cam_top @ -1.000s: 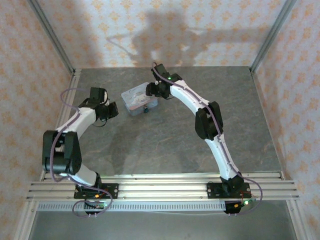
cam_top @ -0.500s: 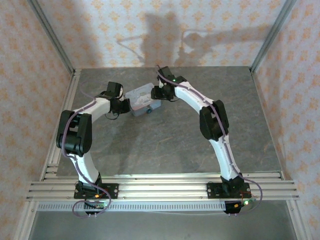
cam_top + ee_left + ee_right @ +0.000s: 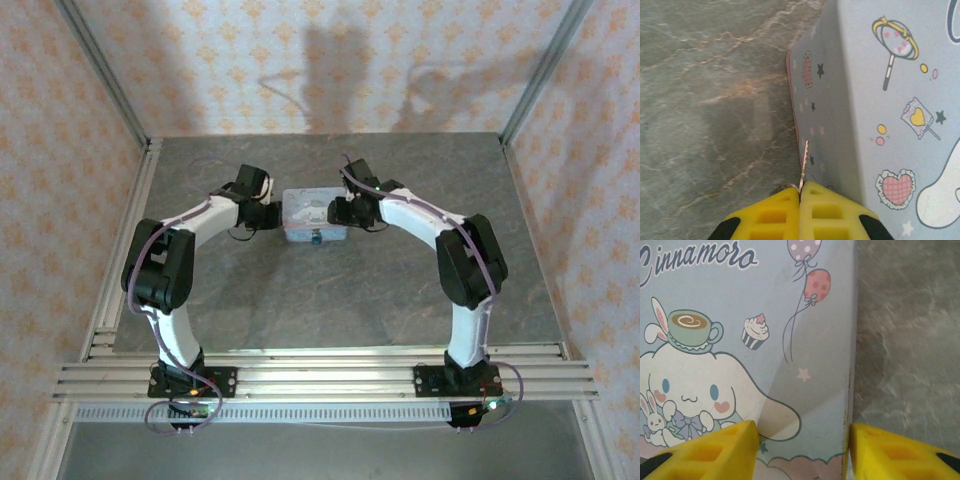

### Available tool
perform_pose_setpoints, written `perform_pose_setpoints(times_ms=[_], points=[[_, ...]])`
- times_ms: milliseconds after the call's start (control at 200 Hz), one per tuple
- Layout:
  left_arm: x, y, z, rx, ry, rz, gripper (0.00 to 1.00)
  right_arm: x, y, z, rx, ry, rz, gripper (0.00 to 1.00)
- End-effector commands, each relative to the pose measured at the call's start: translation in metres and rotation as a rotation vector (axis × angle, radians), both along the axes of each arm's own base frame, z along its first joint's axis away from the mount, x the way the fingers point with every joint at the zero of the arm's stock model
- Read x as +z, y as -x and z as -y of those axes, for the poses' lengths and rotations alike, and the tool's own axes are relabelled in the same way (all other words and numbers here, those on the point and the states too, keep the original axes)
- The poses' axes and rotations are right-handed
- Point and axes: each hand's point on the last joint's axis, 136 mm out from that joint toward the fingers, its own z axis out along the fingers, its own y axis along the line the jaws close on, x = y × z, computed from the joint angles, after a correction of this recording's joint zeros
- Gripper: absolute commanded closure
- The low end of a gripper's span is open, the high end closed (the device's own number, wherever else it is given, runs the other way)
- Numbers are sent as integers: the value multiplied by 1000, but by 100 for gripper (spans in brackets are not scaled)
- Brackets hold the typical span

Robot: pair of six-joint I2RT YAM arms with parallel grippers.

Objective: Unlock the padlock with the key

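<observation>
Padlock: the padlock [image 3: 314, 238] is a tiny dark blue dot at the near side of the tin [image 3: 310, 208], about in the middle; it is too small in the top view to see its keyhole
How the padlock may handle: it looks hard and very light, so it may swing or turn away when something pushes on it; the best place to hold it is its body, or else the tin should be kept from sliding
Key: the key [image 3: 804, 162] is a thin pale strip that sticks straight out of the left gripper [image 3: 801, 190], right by the tin's side wall; it is hard to tell if it touches the wall
How the key may handle: it looks thin, smooth and slippery, so it could bend or slip; it is best held by its wide end, with the thin end left free
Left gripper: its two yellow tips are pressed together on the end of the key
Right gripper: the right gripper [image 3: 802, 440] is about half open and has nothing in it; one finger [image 3: 715, 447] is over the cartoon lid and the other is past the tin's edge
Table: the grey table [image 3: 300, 300] holds the tin, with one arm at each end of it
</observation>
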Motion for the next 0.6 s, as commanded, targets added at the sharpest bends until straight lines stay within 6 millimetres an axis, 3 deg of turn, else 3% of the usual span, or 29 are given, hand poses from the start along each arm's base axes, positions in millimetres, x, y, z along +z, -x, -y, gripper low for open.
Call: perform_pose_setpoints(times_ms=[0,175,355,445,596], points=[[23,-10,27,-71,71,88,100,11,21,0,-22,6,2,46],[27,2,19,-66,58,108,100,48,26,24,-127,14,96,43],[24,22,-7,-21,-4,96,100,60,50,42,-196,70,178,40],[21,35,-21,6,-39,90,100,58,66,33,-182,127,217,40],[20,62,-23,-20,-20,86,100,43,85,-12,-113,156,231,44]])
